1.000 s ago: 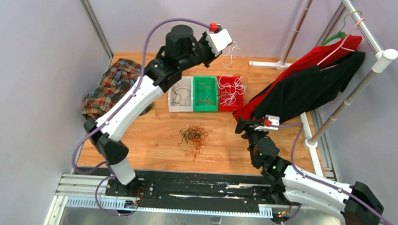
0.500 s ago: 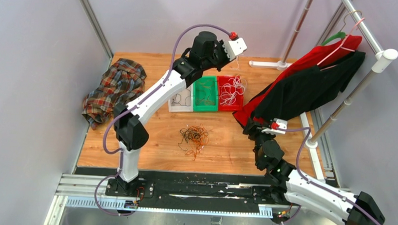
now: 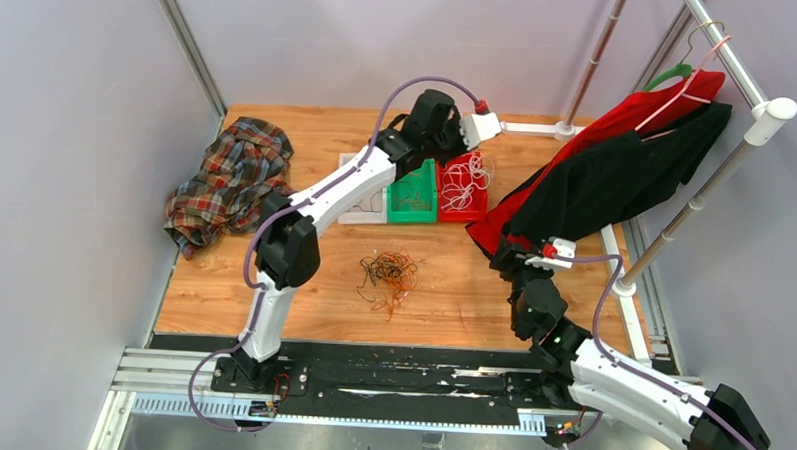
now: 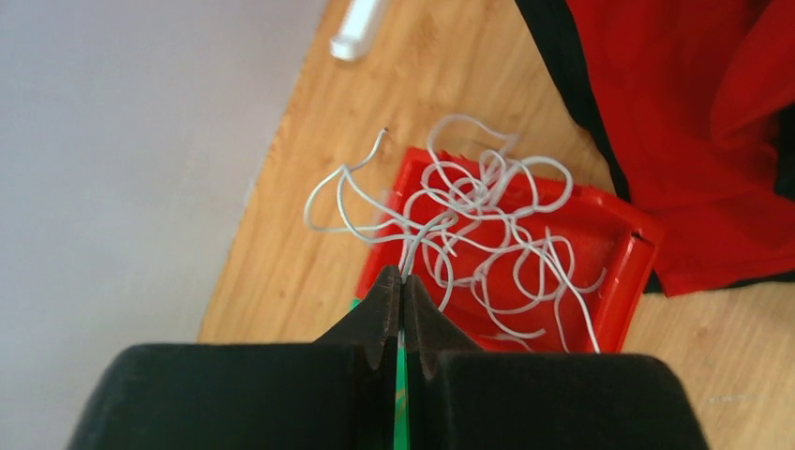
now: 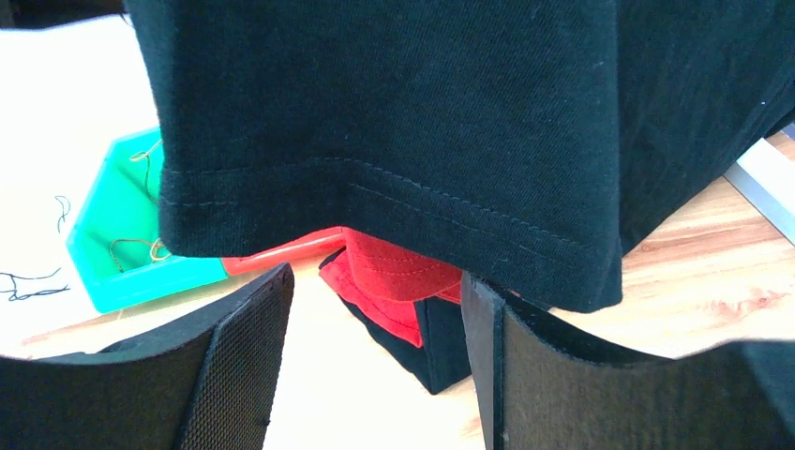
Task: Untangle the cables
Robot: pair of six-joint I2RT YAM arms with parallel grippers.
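Left gripper [image 4: 401, 281], pinched shut on a white cable [image 4: 412, 248], dangles it over the red tray [image 4: 626, 267] beneath, probably sorting by colour; right gripper [image 5: 375, 356] gapes idle.

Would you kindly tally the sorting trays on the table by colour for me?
White tray: 1
Green tray: 1
Red tray: 1
Total: 3
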